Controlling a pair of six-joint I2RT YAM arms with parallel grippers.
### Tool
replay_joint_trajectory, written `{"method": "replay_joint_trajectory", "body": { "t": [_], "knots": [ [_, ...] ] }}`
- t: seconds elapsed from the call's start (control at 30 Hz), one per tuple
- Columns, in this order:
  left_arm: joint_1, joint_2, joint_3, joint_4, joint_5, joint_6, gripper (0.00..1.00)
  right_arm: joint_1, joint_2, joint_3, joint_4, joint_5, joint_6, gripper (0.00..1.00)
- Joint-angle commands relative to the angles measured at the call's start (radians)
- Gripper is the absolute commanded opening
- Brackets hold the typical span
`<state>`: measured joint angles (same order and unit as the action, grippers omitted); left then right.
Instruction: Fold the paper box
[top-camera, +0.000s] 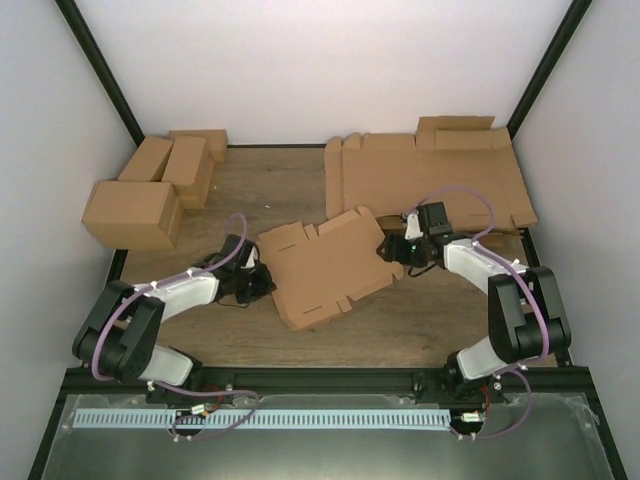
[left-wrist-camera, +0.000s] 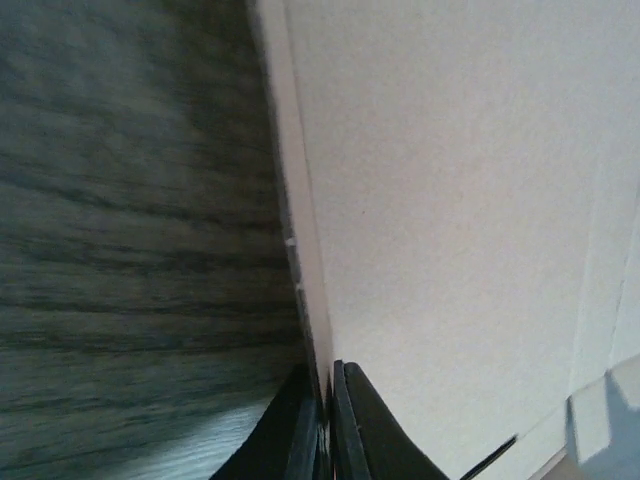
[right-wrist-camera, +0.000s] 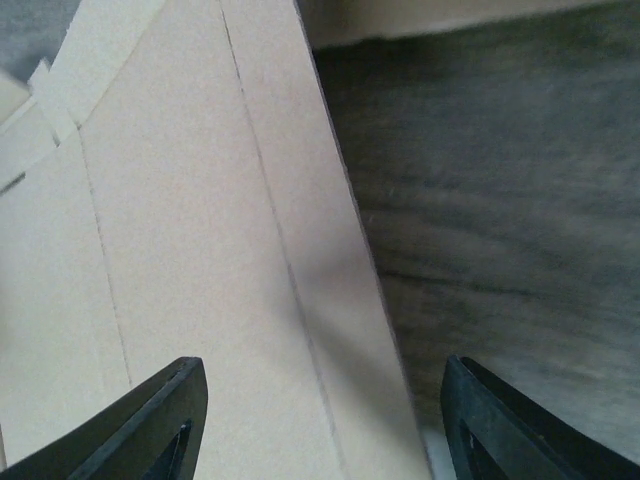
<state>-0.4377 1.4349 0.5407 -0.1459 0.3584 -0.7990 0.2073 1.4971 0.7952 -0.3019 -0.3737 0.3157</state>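
**Obs 1:** Where does the paper box (top-camera: 325, 268) sit?

**Obs 2:** Mid-worktop (top-camera: 260, 190), between the two arms. It is a flat die-cut sheet, lying skewed. No flap looks raised from overhead, so folding is judged barely begun.

**Obs 1:** Left hand (left-wrist-camera: 327, 395)?

**Obs 2:** At the sheet's left edge. Fingers are pressed together, and the cardboard edge runs straight into the seam between them. That reads as a pinch on the edge. How deep the bite goes is hidden.

**Obs 1:** Right hand (right-wrist-camera: 325, 365)?

**Obs 2:** At the sheet's right edge, fingers spread wide. One finger is over cardboard, the other over bare wood. It holds nothing. Whether the tips touch the sheet cannot be told.

**Obs 1:** What could go wrong from here?

**Obs 2:**
- If the left bite is shallow, a lift or pull may let the edge slip out and the sheet drop flat.
- With a hold on one side only, the sheet could pivot about the pinch and skew further. The right hand would then close off the score line and crease a panel in the wrong place.
- A push from the right against the pinned left edge could buckle the middle.
- The pile of flat sheets (top-camera: 430, 180) lies far right, near the right arm, so a wide swing might drag it.
- The finished boxes (top-camera: 150, 195) are far left and well apart, so they pose little risk.
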Motion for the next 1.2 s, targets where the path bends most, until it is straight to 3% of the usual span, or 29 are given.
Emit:
{"method": "replay_joint_trajectory", "body": {
  "t": [0.0, 0.23, 0.43, 0.63, 0.9, 1.17],
  "knots": [
    [-0.002, -0.053, 0.149, -0.26, -0.208, 0.125, 0.04, 0.035, -0.048, -0.029, -0.009, -0.053, 0.036, 0.66],
    [-0.008, -0.076, 0.3, -0.583, -0.267, 0.281, 0.04, 0.193, -0.171, -0.123, -0.016, -0.067, 0.13, 0.67],
    [-0.06, -0.096, 0.385, -0.732, -0.352, 0.298, 0.04, 0.263, -0.288, -0.191, -0.038, 0.028, 0.219, 0.89],
    [-0.123, -0.004, 0.581, -0.919, -0.545, 0.369, 0.04, 0.281, -0.294, -0.18, -0.066, 0.049, 0.207, 0.9],
    [-0.291, 0.142, 0.812, -1.055, -0.811, 0.43, 0.04, 0.343, -0.264, -0.233, 0.076, -0.097, 0.227, 0.76],
    [-0.441, 0.286, 0.96, -1.139, -1.031, 0.41, 0.04, 0.36, -0.178, -0.354, 0.376, -0.192, 0.357, 0.34]
  ]
}}
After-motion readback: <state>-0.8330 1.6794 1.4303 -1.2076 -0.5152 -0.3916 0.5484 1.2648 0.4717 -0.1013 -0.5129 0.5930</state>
